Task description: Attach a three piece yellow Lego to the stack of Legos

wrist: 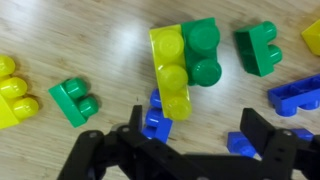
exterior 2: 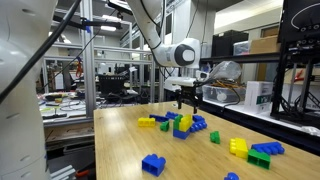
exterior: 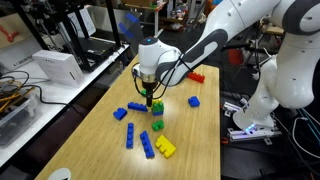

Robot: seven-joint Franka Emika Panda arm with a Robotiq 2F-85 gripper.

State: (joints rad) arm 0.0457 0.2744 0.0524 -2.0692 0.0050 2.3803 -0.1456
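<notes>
The gripper [wrist: 190, 135] hangs well above the table [wrist: 90, 40] with its jaws spread wide and nothing between them, so it holds no brick. Right beyond the fingertips, in the wrist view, lies the task's piece: the yellow three-stud [wrist: 172, 72] sits flush beside a green two-stud [wrist: 204, 52], both on top of blue bricks [wrist: 155, 120]. Together these make the stack [exterior 2: 180, 124], which an exterior view shows directly below the gripper. Lying this way, the yellow piece seems to be already seated, and the open jaws above it suit either a last press down or a straight lift away. I cannot tell whether the studs are fully locked. Loose bricks crowd in close: a small green [wrist: 75, 100] and another yellow [wrist: 12, 92] to one side, a second green [wrist: 257, 47] and a long blue [wrist: 298, 93] to the other. These would catch a finger that swings sideways, so a vertical move looks safest. Farther off, a red brick [exterior: 196, 76] lies well apart, out of the way.
</notes>
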